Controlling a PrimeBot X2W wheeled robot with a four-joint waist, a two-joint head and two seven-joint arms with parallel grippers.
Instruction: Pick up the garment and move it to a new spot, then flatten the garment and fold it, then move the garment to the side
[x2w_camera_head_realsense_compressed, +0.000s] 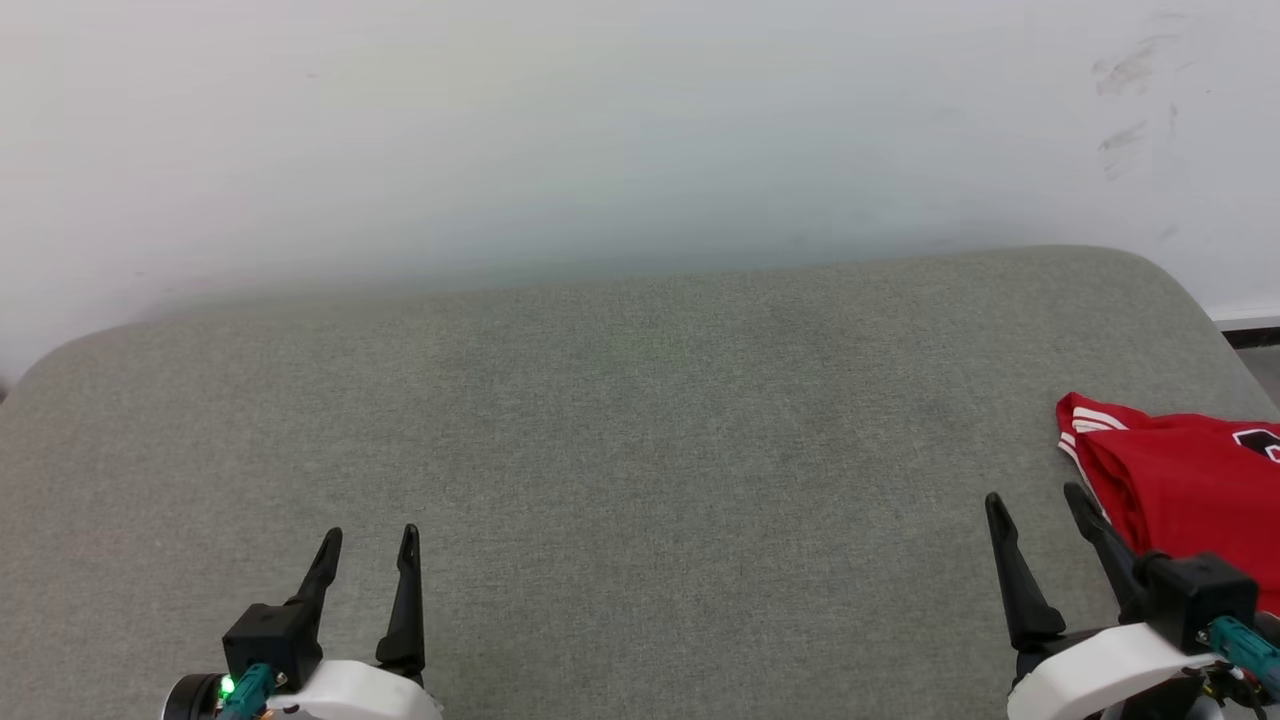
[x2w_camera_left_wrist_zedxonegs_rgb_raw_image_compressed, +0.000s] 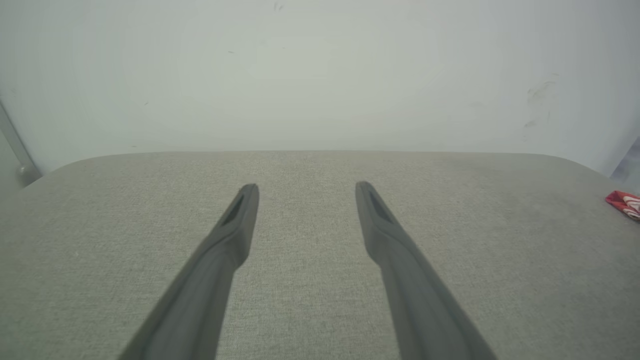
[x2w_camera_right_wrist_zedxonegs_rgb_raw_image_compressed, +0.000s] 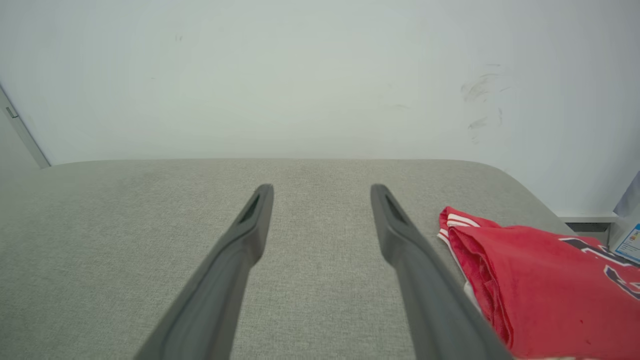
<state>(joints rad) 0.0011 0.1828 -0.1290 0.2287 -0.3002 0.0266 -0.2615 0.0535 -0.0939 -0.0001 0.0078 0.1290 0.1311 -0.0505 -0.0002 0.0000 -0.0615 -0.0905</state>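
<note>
- jersey (x2w_camera_head_realsense_compressed: 1185, 495) lies bunched and roughly folded at the near right edge of the grey padded surface (x2w_camera_head_realsense_compressed: 640, 400), part of it cut off by the head view. I'd guess that's its "to the side" spot, so the task looks about done.
- right gripper (x2w_camera_head_realsense_compressed: 1033, 497) hovers just beside its striped sleeve trim, fingers spread, nothing in them. Reads as let go, or ready to grab.
- left gripper (x2w_camera_head_realsense_compressed: 371, 532) sits well apart at near left, fingers also spread and empty, over bare fabric.
- right wrist view shows the stacked fold layers and dark lettering on the jersey (x2w_camera_right_wrist_zedxonegs_rgb_raw_image_compressed: 540, 280). The left wrist view catches just a red-and-white scrap (x2w_camera_left_wrist_zedxonegs_rgb_raw_image_compressed: 622, 204).
- farthest back is the white wall (x2w_camera_head_realsense_compressed: 600, 130), with scuff marks (x2w_camera_head_realsense_compressed: 1125, 70) at upper right.
</note>
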